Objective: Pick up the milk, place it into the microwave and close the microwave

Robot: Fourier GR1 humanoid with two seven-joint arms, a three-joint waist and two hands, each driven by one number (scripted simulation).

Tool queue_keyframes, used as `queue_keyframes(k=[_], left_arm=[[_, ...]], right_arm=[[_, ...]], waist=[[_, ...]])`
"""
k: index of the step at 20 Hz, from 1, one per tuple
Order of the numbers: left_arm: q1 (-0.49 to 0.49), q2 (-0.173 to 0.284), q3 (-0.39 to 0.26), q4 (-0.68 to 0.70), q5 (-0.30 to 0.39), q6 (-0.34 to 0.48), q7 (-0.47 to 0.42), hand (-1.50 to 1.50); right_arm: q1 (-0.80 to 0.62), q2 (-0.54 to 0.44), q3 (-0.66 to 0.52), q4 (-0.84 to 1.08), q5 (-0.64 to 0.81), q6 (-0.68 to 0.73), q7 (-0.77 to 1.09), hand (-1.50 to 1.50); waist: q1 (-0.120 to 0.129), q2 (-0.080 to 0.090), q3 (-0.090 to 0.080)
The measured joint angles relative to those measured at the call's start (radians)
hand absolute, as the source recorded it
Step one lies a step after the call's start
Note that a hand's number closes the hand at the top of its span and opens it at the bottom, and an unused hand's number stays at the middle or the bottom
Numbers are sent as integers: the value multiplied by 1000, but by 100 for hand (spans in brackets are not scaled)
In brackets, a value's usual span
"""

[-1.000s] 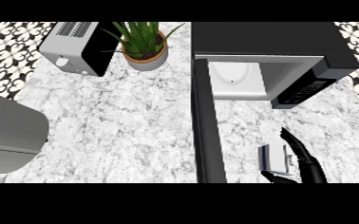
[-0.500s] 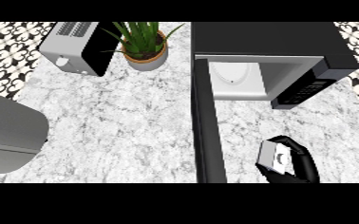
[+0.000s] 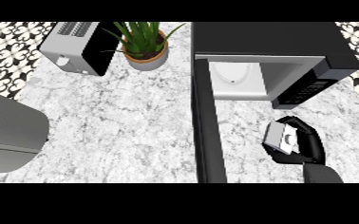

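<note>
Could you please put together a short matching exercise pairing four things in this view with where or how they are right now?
Things:
1. milk
2. microwave door
3. potted plant
4. toaster

States or places:
A. swung open, pointing toward the robot
B. far left corner of the counter
C. held in the right hand
D. just left of the microwave, at the back

Pairs: 1-C, 2-A, 3-D, 4-B

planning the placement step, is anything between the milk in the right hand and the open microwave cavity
Nothing visible. The right hand is curled round the milk just in front of the microwave; its door is swung open to the left, and only bare counter lies between.
</note>
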Motion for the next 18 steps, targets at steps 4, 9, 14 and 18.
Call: queue_keyframes(k=[4,9,14,18], left_arm=[[6,-7,-9,-2,5,1,0,-150],[13,-7,15,2,11,-11,-4,-150],[23,-11,33,7,19,-19,-17,-150],[20,-1,59,7,38,-23,10,-150]], right_arm=[[-20,17,25,-8,-8,33,12,150],[19,38,79,-165,-28,84,72,150],[75,83,131,-399,-36,67,204,150],[64,116,151,-518,-31,13,318,150]], waist=[[-2,-1,0],[-13,-5,-1],[-16,-6,-2],[-14,-5,-1]])
